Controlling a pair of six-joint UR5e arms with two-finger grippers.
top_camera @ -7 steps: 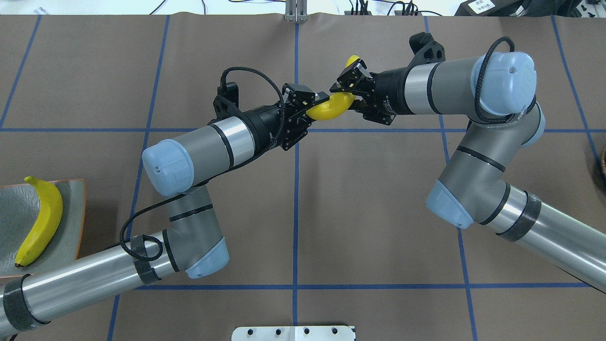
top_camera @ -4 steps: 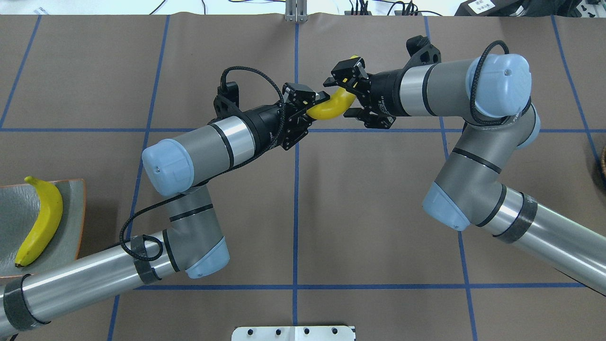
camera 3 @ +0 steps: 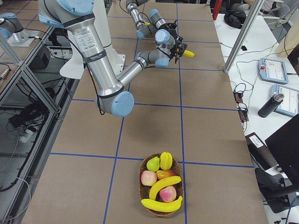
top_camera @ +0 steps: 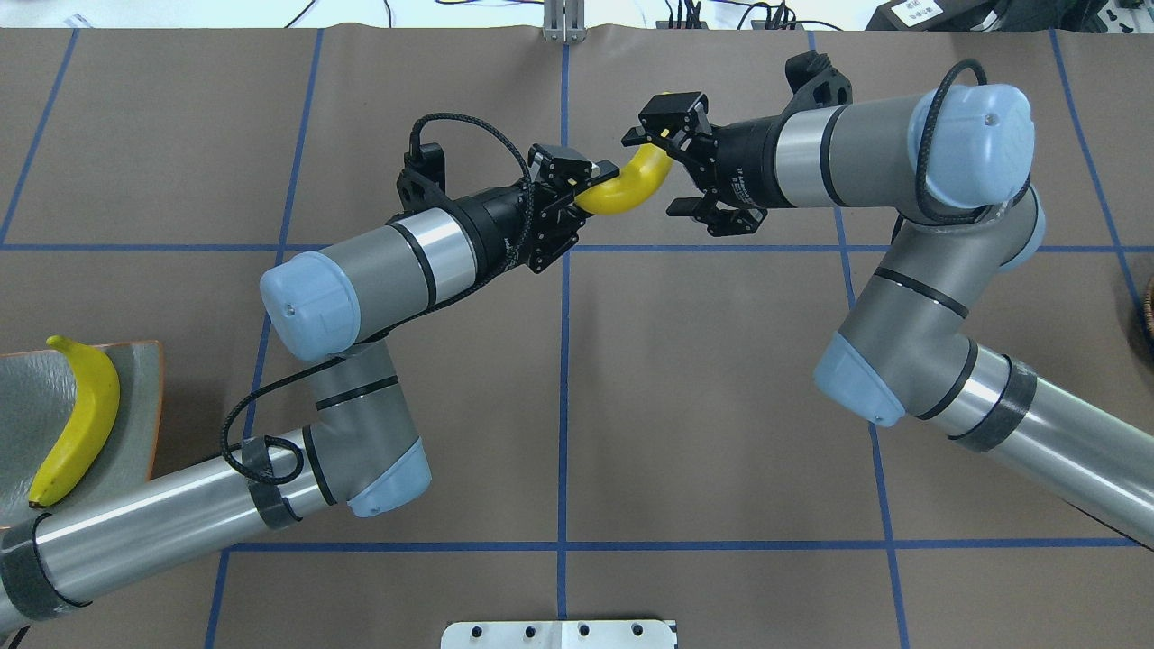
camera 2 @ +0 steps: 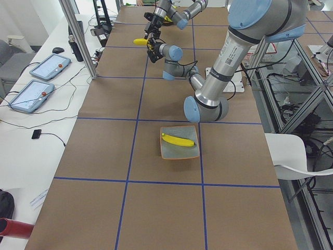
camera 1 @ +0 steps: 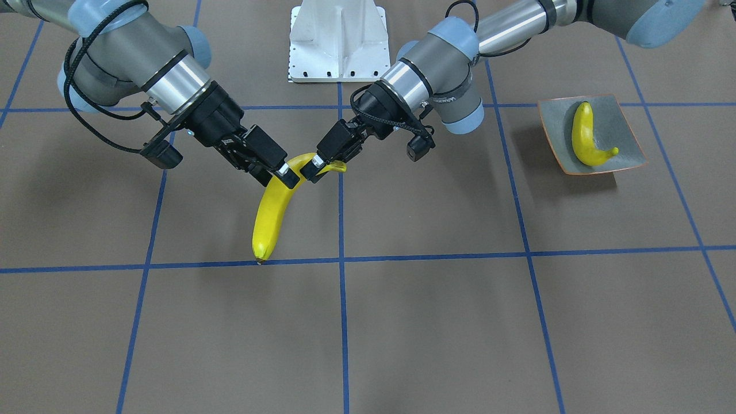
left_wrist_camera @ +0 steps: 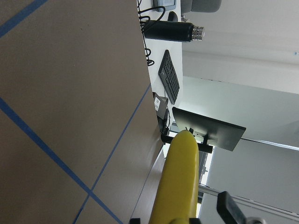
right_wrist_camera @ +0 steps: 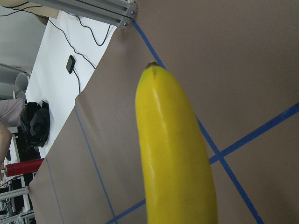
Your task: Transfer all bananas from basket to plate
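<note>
One banana (top_camera: pixel 624 187) hangs above the table's middle, and my left gripper (top_camera: pixel 588 187) is shut on its stem end. In the front-facing view this banana (camera 1: pixel 269 221) droops toward the table from the left gripper (camera 1: pixel 316 168). My right gripper (top_camera: pixel 665 173) is open, its fingers spread to either side of the banana's other part without clamping it. A second banana (top_camera: pixel 77 424) lies on the grey-green plate (top_camera: pixel 137 365) at the near left. Two more bananas (camera 3: pixel 163 187) lie in the wicker basket (camera 3: pixel 142 185).
The basket also holds apples (camera 3: pixel 148 178) and other fruit, and only its edge (top_camera: pixel 1149 311) shows at the overhead view's right side. A white robot base (camera 1: pixel 336 40) stands between the arms. Both arms' grippers hang over the table's middle. Tablets and cables lie past the far edge.
My right gripper has opened off the banana and drawn back a little. The left gripper keeps its hold and has shifted slightly toward the far side.
</note>
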